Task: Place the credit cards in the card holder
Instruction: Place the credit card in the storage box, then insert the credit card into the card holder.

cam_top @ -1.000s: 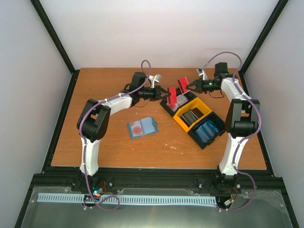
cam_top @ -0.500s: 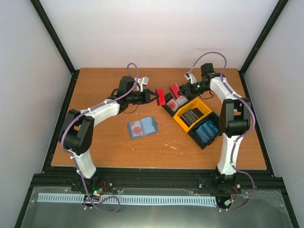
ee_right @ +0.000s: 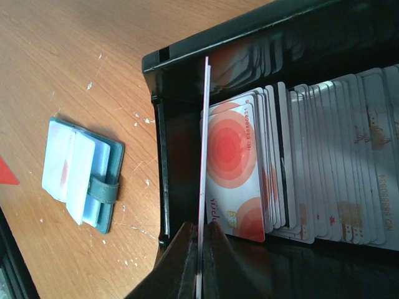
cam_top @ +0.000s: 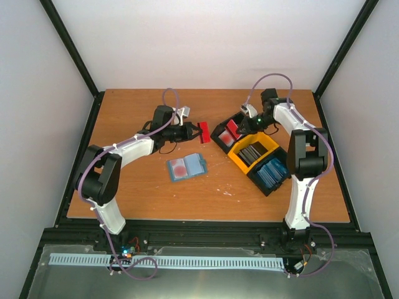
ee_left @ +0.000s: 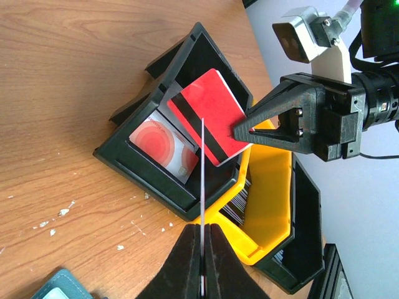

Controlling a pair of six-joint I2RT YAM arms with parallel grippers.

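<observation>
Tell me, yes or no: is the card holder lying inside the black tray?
No: the card holder lies on the table, apart from the tray wall.

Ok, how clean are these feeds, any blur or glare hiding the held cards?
Top external: even, soft light, no glare; the card in the left gripper reads clearly red. Left wrist: own fingertips blurred, that card edge-on, right gripper sharp. Right wrist: fingertips soft, glossy tray wall mirrors cards, card holder crisp.

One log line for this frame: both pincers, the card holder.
left pincer: shut on red card | right pincer: shut on second red card above tray | card holder: apart from both pincers
</observation>
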